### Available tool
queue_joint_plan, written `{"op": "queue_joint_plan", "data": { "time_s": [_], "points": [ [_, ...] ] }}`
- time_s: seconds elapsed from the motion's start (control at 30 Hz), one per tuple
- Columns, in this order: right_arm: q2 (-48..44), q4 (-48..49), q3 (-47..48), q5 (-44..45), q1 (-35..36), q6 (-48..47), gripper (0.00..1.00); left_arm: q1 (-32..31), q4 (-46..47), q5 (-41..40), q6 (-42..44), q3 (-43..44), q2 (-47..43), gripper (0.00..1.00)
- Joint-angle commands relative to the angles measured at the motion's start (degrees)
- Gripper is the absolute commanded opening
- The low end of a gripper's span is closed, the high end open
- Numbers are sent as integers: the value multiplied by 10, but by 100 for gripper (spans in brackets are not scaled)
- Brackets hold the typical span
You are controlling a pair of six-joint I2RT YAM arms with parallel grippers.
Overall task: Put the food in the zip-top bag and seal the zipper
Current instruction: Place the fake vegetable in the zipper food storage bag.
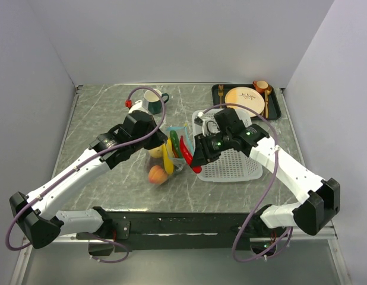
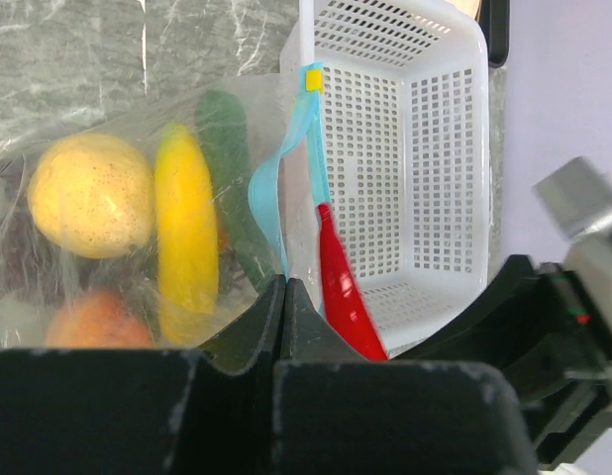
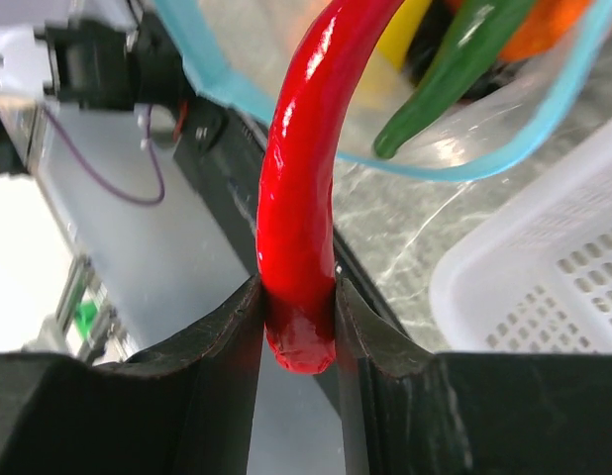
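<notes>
The clear zip-top bag [image 1: 163, 160] lies mid-table holding a lemon [image 2: 90, 195], a banana [image 2: 185, 233], a green pepper [image 2: 225, 139], a peach [image 2: 93, 317], dark grapes [image 2: 19, 257] and an orange [image 3: 544, 25]. Its teal zipper [image 2: 311, 148] gapes open. My left gripper [image 2: 282, 287] is shut on the bag's mouth edge. My right gripper [image 3: 298, 307] is shut on the thick end of the red chili [image 3: 301, 198]. The chili's thin end points into the bag's mouth, between the teal edges. The chili [image 1: 186, 151] hangs between the bag and the basket.
A white mesh basket [image 1: 231, 160] stands right beside the bag's mouth, under the right arm. At the back right is a black tray [image 1: 277, 107] with a cream plate and cutlery and an orange cup [image 1: 262, 86]. A dark mug [image 1: 154, 102] stands at the back centre.
</notes>
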Motion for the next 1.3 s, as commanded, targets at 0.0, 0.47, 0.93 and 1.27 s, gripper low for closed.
{"op": "queue_joint_plan", "data": {
  "time_s": [0.0, 0.47, 0.93, 1.27],
  "points": [
    [28, -36, 30, -46, 10, -50, 25, -2, 17, -1, 1, 7, -7, 1],
    [158, -61, 147, -72, 10, -85, 25, -2, 15, 19, 12, -1, -11, 1],
    [225, -37, 225, -1, 7, -14, 26, -2, 21, 59, 31, 2, 7, 1],
    [235, -15, 204, 35, 19, 15, 28, -2, 20, 57, 33, 7, 8, 1]
  ]
}}
